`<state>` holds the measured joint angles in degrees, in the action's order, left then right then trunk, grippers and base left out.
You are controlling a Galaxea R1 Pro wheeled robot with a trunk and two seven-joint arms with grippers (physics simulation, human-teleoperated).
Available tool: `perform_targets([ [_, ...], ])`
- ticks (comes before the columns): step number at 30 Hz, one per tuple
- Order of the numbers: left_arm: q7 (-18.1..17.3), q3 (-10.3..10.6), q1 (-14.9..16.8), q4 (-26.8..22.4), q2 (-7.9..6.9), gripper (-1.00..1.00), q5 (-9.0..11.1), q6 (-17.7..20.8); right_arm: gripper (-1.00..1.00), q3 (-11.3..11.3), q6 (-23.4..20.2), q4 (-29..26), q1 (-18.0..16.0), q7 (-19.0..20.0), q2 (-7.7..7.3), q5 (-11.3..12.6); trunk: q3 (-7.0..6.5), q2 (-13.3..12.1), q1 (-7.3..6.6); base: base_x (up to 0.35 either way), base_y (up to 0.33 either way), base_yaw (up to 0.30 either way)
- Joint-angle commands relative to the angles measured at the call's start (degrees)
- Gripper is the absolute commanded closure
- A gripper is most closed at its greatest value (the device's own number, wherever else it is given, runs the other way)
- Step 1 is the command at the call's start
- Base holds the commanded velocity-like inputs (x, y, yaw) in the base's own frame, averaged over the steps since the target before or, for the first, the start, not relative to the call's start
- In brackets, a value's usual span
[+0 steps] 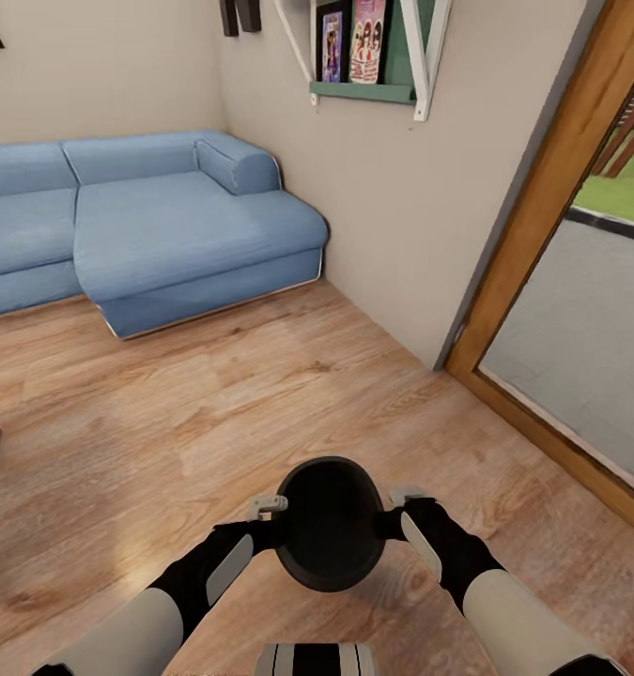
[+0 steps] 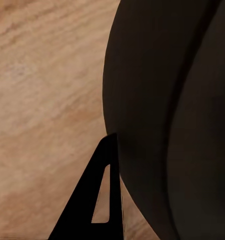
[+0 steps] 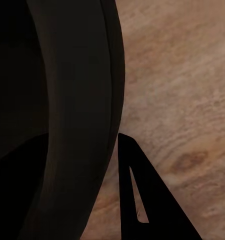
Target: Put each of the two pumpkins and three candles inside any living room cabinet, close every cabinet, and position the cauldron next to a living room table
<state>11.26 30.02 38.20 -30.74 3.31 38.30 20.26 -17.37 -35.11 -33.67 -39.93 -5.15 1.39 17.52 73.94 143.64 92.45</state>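
Blue fabric corner sofa (image 1: 157, 221) sits far left against the wall. Down front, the left gripper (image 1: 271, 522) and right gripper (image 1: 392, 514) pinch the round black cauldron (image 1: 330, 521) between them, jaws clamped on its rim, above the wood plank floor (image 1: 213, 394). Glass door (image 1: 579, 329) on the right.

**Cauldron between the two claws**

The cauldron (image 1: 330, 522) sits between the left gripper (image 1: 277, 526) and right gripper (image 1: 388, 522), above the floor (image 1: 213, 413). Ahead and left of them stands the sofa (image 1: 166, 225); ahead and right, the glass door (image 1: 579, 329)
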Motion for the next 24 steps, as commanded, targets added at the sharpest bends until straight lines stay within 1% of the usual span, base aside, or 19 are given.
perform_targets([
  [1, 1.1, -0.2, 0.0, 0.9, 0.02, 1.00, -0.8, 0.1, 1.00, 0.3, 2.2, -0.4, 0.0, 0.5, 0.64, 2.2, 0.00, 0.0, 0.00, 0.000, 0.000, 0.069],
  [3, 1.1, -0.2, 0.0, 0.9, 0.02, 1.00, -0.8, 0.1, 1.00, 0.3, 2.2, -0.4, 0.0, 0.6, 0.63, 2.2, 0.00, 0.0, 0.00, 0.000, 0.000, 0.036],
  [4, 0.3, 0.2, -0.3, -0.2, -0.32, 1.00, 0.1, 0.3, 1.00, -0.2, -0.1, 0.3, 0.3, 0.2, 0.28, -0.6, 0.00, 0.0, 0.00, 0.000, 0.000, 0.000],
  [5, 0.6, 0.1, -0.6, -0.2, -0.68, 1.00, 0.3, 0.5, 1.00, -0.2, 0.2, 0.2, 0.3, 0.2, 0.07, -0.5, 0.00, 0.0, 0.00, 0.000, 0.000, 0.000],
  [7, 1.1, 0.1, -1.3, -1.6, -1.14, 1.00, 0.5, 0.6, 1.00, -0.4, 0.3, 0.2, 0.3, 0.2, 0.05, 0.3, 0.00, 0.0, 0.00, 0.000, 0.000, 0.000],
  [9, 1.2, 0.0, -1.7, -2.3, -1.00, 1.00, 0.5, 0.0, 1.00, -1.0, 0.7, 0.2, 0.4, 0.1, -0.05, 0.5, 0.00, 0.0, 0.00, 0.000, 0.000, 0.000],
  [11, 1.6, 0.4, -1.6, -2.4, -0.98, 1.00, 1.2, 0.0, 1.00, -1.5, 1.0, 0.3, 0.4, 0.1, -0.02, 0.9, 0.00, 0.0, 0.00, 0.000, 0.000, 0.000],
  [14, 1.8, 1.2, -1.3, -2.2, -1.02, 1.00, 2.0, 0.0, 1.00, -1.6, 1.0, 0.6, 0.4, 0.1, -0.01, 1.0, 0.00, 0.0, 0.00, 0.000, 0.000, 0.000],
  [20, 1.9, 1.9, -1.1, -2.1, -1.00, 1.00, 2.5, -0.1, 1.00, -1.5, 1.1, 0.6, 0.5, 0.1, -0.04, 1.0, 0.00, 0.0, 0.00, 0.000, 0.000, 0.000],
  [24, 1.9, 2.5, -1.0, -1.9, -1.01, 1.00, 3.2, -0.1, 1.00, -1.7, 1.1, 0.5, 0.5, -0.2, -0.05, 1.4, 0.00, 0.0, 0.00, 0.000, 0.000, 0.000],
])
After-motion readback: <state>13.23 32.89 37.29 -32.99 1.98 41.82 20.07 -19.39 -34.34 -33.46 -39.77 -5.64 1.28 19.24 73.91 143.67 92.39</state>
